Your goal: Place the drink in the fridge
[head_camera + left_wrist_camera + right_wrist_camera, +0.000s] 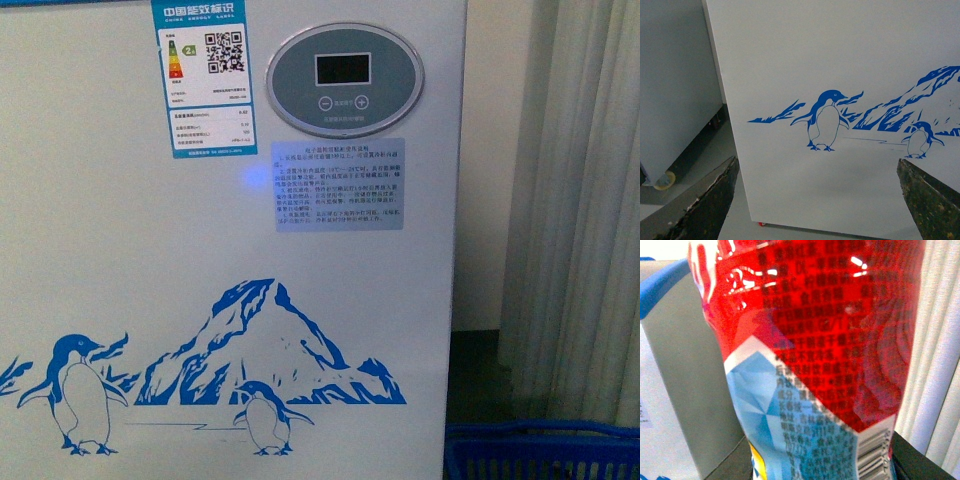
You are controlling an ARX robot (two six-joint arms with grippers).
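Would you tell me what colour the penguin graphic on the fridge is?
Blue. The penguin graphic on the white fridge shows best in the front view.

Fridge (pixel 150 250) ahead — basket (pixel 540 455) at its right, curtain (pixel 580 200) behind.

Left gripper (pixel 816 162): dark, scuffed.

White fridge (pixel 120 250) here, a bright blue penguin-and-mountain graphic (pixel 240 360) splashed across it, and a grey oval control panel (pixel 344 78). There's the blue mesh basket (pixel 540 455), and the drink (pixel 830 340) flashes glossy red with dark characters and a pale-blue patch.
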